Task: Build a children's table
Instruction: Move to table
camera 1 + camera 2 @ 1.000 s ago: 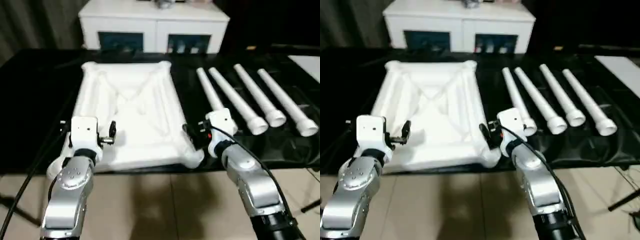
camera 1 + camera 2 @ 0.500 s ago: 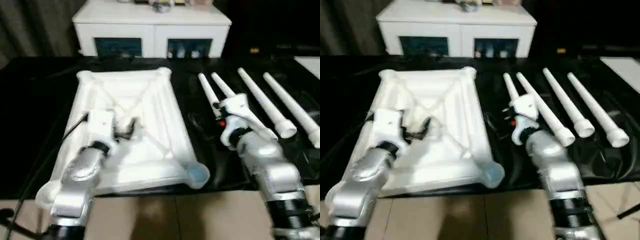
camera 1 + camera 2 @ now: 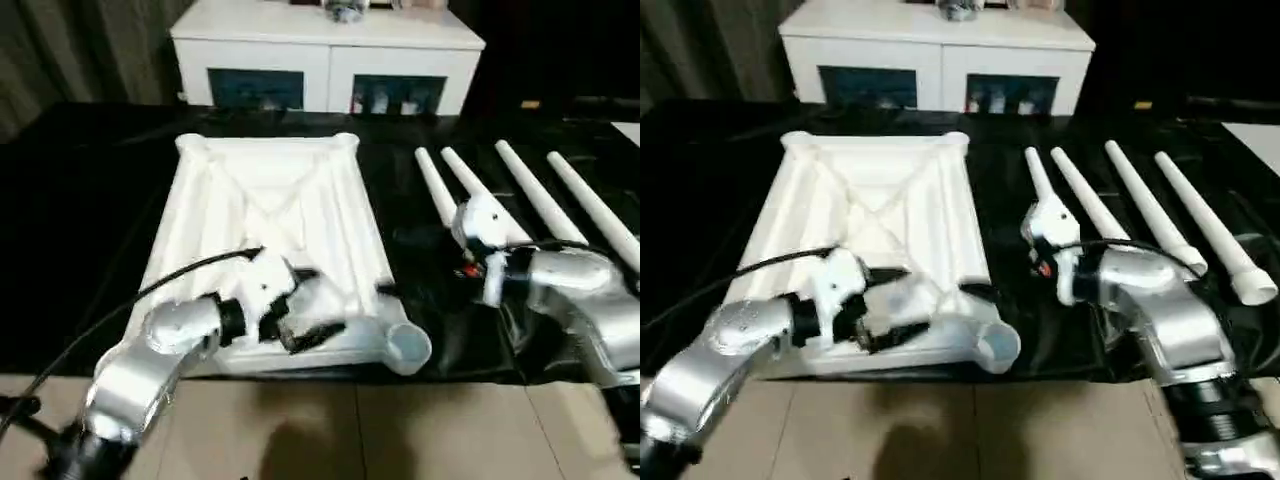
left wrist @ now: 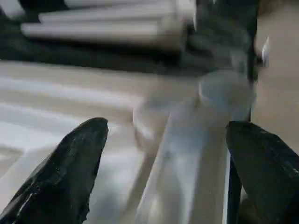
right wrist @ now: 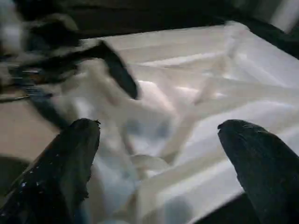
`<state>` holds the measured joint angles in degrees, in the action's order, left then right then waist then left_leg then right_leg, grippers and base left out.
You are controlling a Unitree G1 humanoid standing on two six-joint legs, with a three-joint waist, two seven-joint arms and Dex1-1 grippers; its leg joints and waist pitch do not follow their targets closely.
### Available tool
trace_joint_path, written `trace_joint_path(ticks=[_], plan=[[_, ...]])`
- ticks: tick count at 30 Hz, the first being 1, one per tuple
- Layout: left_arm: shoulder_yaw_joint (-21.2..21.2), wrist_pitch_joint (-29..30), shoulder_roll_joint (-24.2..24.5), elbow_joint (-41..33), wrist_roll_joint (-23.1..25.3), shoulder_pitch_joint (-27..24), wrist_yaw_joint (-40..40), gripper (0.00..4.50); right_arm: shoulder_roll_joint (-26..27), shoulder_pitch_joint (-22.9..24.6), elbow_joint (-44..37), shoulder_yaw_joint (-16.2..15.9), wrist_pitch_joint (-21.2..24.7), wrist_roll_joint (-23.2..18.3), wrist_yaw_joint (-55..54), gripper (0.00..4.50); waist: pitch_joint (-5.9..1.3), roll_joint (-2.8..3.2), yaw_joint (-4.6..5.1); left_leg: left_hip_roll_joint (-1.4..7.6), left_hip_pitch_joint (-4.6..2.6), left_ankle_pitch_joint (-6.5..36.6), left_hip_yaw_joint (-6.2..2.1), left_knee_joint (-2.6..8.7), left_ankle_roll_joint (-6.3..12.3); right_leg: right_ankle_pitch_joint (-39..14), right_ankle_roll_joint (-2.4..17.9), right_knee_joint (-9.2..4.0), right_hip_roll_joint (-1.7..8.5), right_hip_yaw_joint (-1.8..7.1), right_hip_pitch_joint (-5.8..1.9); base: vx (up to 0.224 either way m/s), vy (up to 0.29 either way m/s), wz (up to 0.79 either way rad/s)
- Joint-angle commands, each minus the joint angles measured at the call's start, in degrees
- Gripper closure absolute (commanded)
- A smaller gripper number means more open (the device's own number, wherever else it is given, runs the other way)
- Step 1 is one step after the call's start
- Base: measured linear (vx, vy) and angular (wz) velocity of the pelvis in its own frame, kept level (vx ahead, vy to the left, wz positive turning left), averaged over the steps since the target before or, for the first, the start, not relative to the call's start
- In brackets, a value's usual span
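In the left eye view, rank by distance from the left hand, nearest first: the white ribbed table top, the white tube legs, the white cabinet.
1. White ribbed plastic table top: directly under the left hand.
2. Four white tapered tube legs: to the right, on the black table.
3. White cabinet with glass doors: behind the table.

A robot test room, it seems: a black-covered work table (image 3: 80, 200) before a white glass-door cabinet (image 3: 325, 55) and dark curtains (image 3: 60, 50).

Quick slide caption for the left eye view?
Open left claw over upturned tabletop; four legs lie beside it.
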<state>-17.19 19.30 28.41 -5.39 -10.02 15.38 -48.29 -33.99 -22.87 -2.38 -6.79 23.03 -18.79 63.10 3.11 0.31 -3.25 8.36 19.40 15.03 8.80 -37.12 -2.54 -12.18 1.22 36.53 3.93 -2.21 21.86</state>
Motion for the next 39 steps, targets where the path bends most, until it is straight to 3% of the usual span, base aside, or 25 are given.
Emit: trace_joint_path(ticks=[1,3,7,9,11,12,13,15,18,29,34,37,39], plan=[[-2.1,-1.9,0.8,4.0,4.0,1.7,-1.3,0.0,-1.3,-0.3,-1.8,-1.1,-0.1,-1.0,2.9,0.03,-2.47,-0.32,0.08,4.3,-0.06,10.6,-1.5,6.13,1.59,-13.5,12.3,-4.82,4.62,3.03,-2.32,0.0,0.0,0.0],[-3.3,-4.4,1.7,8.7,7.8,3.7,-1.1,0.0,-2.2,0.1,-2.8,-1.8,0.2,-1.7,4.4,0.03,-2.7,-0.25,-0.08,4.24,-0.26,8.8,-1.26,5.96,1.96,-13.9,11.6,-5.12,4.69,3.07,-2.02,0.0,0.0,0.0],[-5.8,-7.3,3.7,15.7,12.1,7.0,-0.8,0.0,-3.4,1.1,-4.1,-2.9,0.3,-1.7,6.2,0.03,-2.98,0.12,-0.13,4.38,0.21,6.9,-1.43,5.99,2.27,-11.4,11.7,-4.79,4.77,2.86,-2.16,0.0,0.0,0.0],[-7.9,-8.0,4.7,19.6,14.5,9.0,-1.0,0.0,-3.6,1.7,-4.2,-3.5,-0.1,-0.7,6.0,0.03,-3.19,0.24,-0.22,4.33,0.21,5.0,-1.33,5.77,2.66,-8.4,12.4,-4.6,4.69,2.9,-2.03,0.0,0.0,0.0],[-8.2,-9.2,3.6,25.3,17.1,11.8,1.9,0.0,-3.7,2.5,-4.8,-3.7,-0.2,-0.3,5.9,0.03,-3.65,0.5,-0.37,4.48,0.42,1.4,-1.45,5.5,3.14,-1.8,14.1,-3.69,4.92,2.71,-2.37,0.0,0.0,0.0],[-8.1,-9.3,3.4,25.7,17.2,12.0,2.2,0.0,-3.7,2.5,-4.8,-3.7,-0.3,-0.3,5.8,0.03,-3.59,0.44,-0.26,4.44,0.41,1.2,-1.28,5.48,3.41,-0.9,14.5,-3.8,4.67,2.59,-2.21,0.0,0.0,0.0],[-7.7,-9.4,2.7,26.6,17.2,12.5,2.9,0.0,-3.6,2.7,-5.0,-3.6,-0.2,-0.4,5.7,0.03,-3.6,0.76,-0.49,4.52,0.23,2.0,-1.32,5.49,3.4,-0.5,15.1,-3.74,4.83,2.55,-2.1,0.0,0.0,0.0],[-6.8,-9.8,0.7,29.6,17.7,14.3,5.2,0.0,-3.5,2.7,-5.3,-3.3,0.1,-0.7,5.1,0.03,-3.62,0.5,-0.5,4.51,0.5,2.6,-1.1,5.46,3.68,0.5,16.2,-3.72,4.9,2.52,-2.26,0.0,0.0,0.0],[-6.5,-11.0,-1.6,34.2,18.5,16.9,7.5,0.0,-3.6,2.6,-5.3,-3.3,0.0,-0.8,4.8,0.03,-3.43,0.76,-0.56,4.58,0.46,5.5,-1.16,5.68,2.87,-4.0,15.5,-4.22,5.05,2.56,-2.29,0.0,0.0,0.0],[-4.6,-13.5,-3.3,47.6,21.4,23.5,15.6,0.0,-2.9,2.0,-3.6,-2.4,-1.2,0.9,1.8,0.03,-3.3,0.81,-0.28,4.54,0.77,7.6,-1.39,5.96,1.74,-7.3,13.8,-4.73,5.16,2.62,-2.48,0.0,0.0,0.0],[-2.3,-14.8,-3.0,52.5,22.1,26.0,22.6,0.0,-1.4,2.4,-3.3,-1.7,-1.0,1.0,-1.1,0.03,-3.57,0.89,0.24,4.52,1.03,4.9,-1.53,5.76,2.39,-2.1,14.7,-4.21,5.15,2.47,-2.71,0.0,0.0,0.0],[-0.2,-14.8,-3.8,53.1,21.3,26.6,25.9,0.0,-0.6,3.0,-3.6,-1.2,-0.7,0.8,-2.5,0.03,-3.82,0.54,0.74,4.4,1.2,2.4,-1.48,5.52,3.58,1.9,15.8,-3.93,5.15,2.34,-3.0,0.0,0.0,0.0],[-0.7,-16.0,-3.1,51.8,22.2,25.5,26.2,0.0,0.0,3.5,-4.5,-0.9,-0.1,0.4,-3.4,0.03,-4.0,1.19,0.64,4.45,1.01,0.5,-1.42,5.32,4.66,4.7,16.6,-3.69,5.13,2.32,-2.81,0.0,0.0,0.0]])
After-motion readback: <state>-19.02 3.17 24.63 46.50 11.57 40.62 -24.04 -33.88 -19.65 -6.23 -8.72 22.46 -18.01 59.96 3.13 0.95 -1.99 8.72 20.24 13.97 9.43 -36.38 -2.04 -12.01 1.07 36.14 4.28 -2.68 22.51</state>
